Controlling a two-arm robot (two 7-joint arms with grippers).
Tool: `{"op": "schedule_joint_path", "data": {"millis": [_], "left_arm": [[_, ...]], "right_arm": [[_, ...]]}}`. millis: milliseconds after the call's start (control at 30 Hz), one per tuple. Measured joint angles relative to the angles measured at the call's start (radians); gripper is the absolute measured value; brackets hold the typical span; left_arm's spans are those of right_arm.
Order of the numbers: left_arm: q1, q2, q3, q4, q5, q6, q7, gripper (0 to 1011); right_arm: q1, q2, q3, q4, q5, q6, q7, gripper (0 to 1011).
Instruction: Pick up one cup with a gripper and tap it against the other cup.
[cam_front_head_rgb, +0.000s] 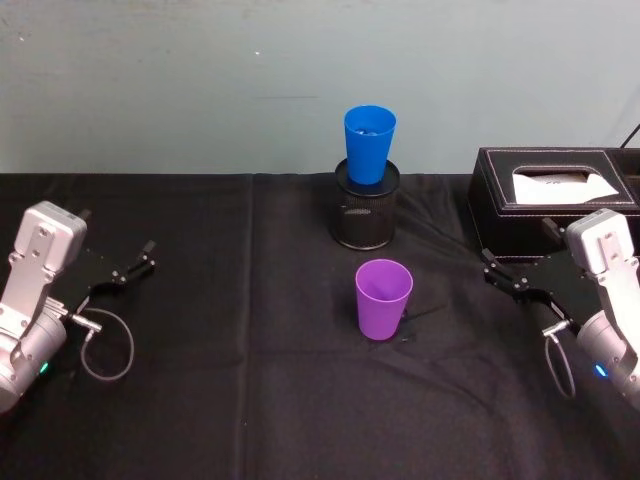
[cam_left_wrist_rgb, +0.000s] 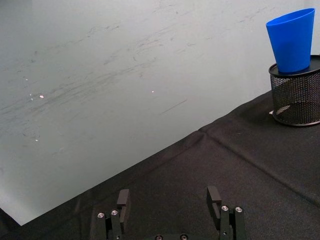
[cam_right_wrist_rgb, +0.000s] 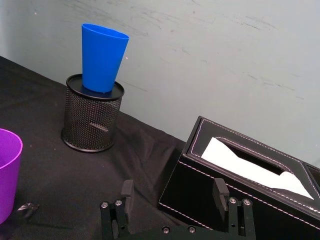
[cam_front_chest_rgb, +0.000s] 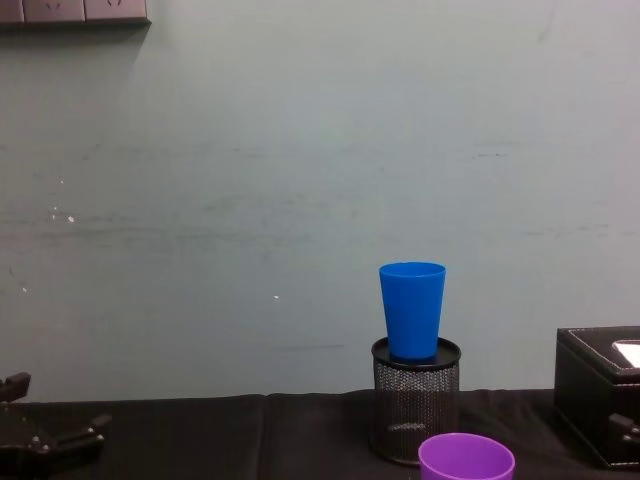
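Head view looks into the purple cup (cam_front_head_rgb: 384, 297): empty. Chest view gives the side-on stack: blue cup (cam_front_chest_rgb: 412, 310) upright on top of the black mesh pen holder (cam_front_chest_rgb: 415, 408). The purple cup stands on the black tablecloth (cam_front_head_rgb: 250, 400) just in front of the holder, not touching. Left gripper (cam_front_head_rgb: 150, 255) sits well left of the holder, fingers wide apart, empty. Right gripper (cam_front_head_rgb: 490, 268) sits right of the holder, also wide, empty. A black leather tissue box (cam_front_head_rgb: 545, 205) stands right of the holder, with a white tissue (cam_right_wrist_rgb: 250, 167) in its slot.

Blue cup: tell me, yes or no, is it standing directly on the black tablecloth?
No, the blue cup stands upright atop the black mesh pen holder, raised above the tablecloth.
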Motion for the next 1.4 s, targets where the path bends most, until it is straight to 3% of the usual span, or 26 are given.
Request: {"op": "schedule_joint_path", "data": {"millis": [1400], "left_arm": [[0.000, 0.000, 0.000, 0.000, 0.000, 0.000, 0.000, 1000]], "right_arm": [[0.000, 0.000, 0.000, 0.000, 0.000, 0.000, 0.000, 1002]]}}
